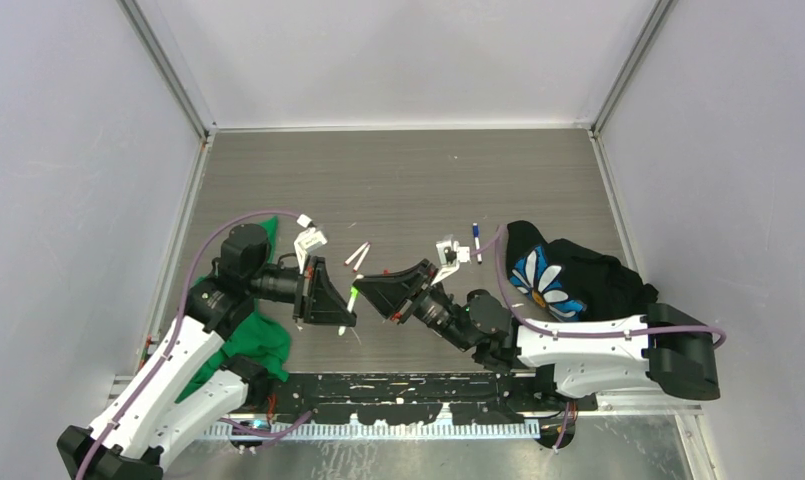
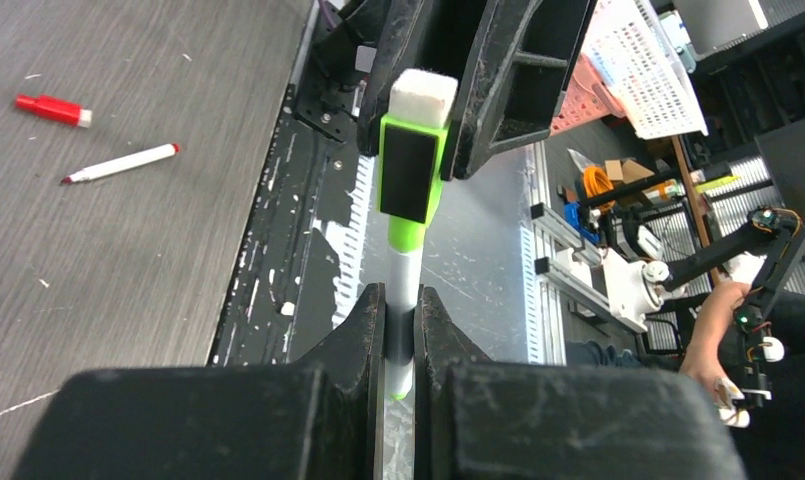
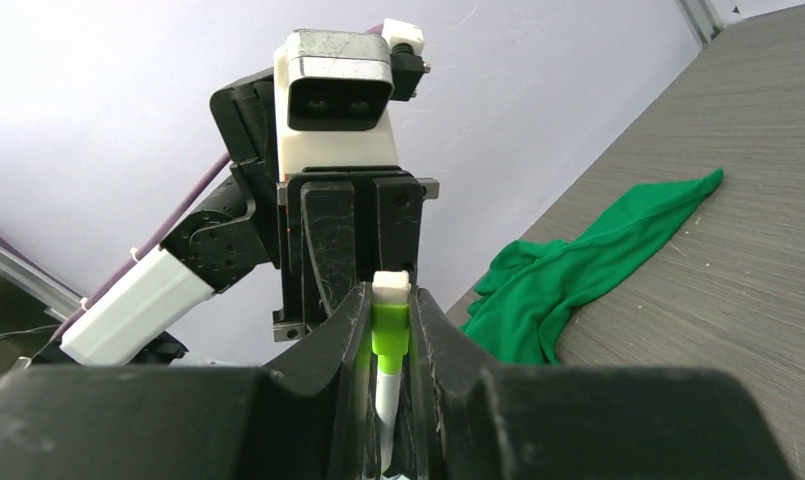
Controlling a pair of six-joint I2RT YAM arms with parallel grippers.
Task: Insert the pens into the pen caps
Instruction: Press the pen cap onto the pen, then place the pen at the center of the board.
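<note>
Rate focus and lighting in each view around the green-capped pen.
Top external: even, soft light, faint shadows, all sharp, though the pen is tiny. Left wrist: lime cap crisp, the left claw at the bottom edge a dark blur. Right wrist: the right claw equally blurred, the cap glowing bright green within it, the green cloth in focus.

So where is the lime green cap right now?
In the top view the lime green cap is front-centre, clamped by the right pincer. It sits on the white pen, which the left pincer grips further down the barrel.
</note>
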